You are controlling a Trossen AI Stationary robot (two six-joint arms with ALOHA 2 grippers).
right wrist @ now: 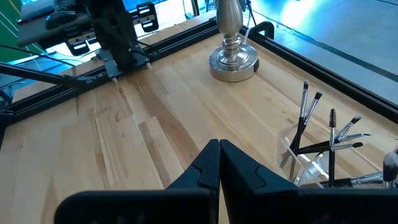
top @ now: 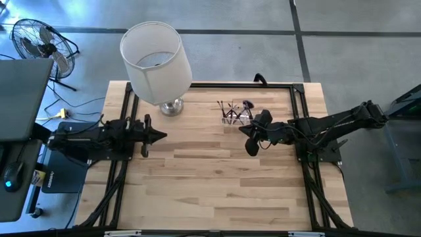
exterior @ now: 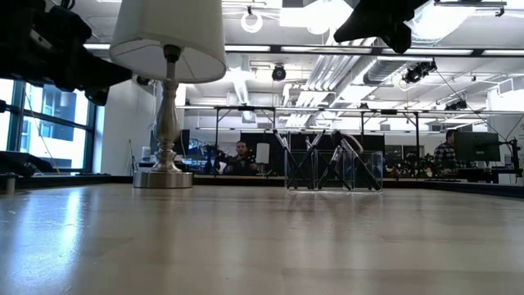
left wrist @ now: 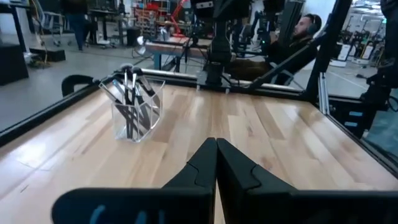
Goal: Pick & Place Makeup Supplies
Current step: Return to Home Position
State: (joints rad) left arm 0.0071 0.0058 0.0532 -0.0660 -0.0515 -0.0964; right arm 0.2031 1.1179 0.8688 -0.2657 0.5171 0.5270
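Observation:
Several thin makeup brushes and pencils [right wrist: 320, 134] stand in a small clear plastic cup [top: 235, 115] at the table's far middle, their heads up and their shafts leaning on its rim. The left wrist view shows them [left wrist: 130, 93] too. My right gripper [top: 245, 131] hangs shut in the air just near-right of the cup, slanting down toward the left, and holds nothing. My left gripper [top: 163, 136] is shut and level at the table's left side, pulled back close to its base, with nothing in it.
A table lamp with a white shade [top: 156, 60] stands on its chrome base [right wrist: 233, 62] at the far left of the wooden table [top: 217, 184]. A black frame rail [left wrist: 186, 79] runs along the table's edges. Bare wood lies in the middle and near the front.

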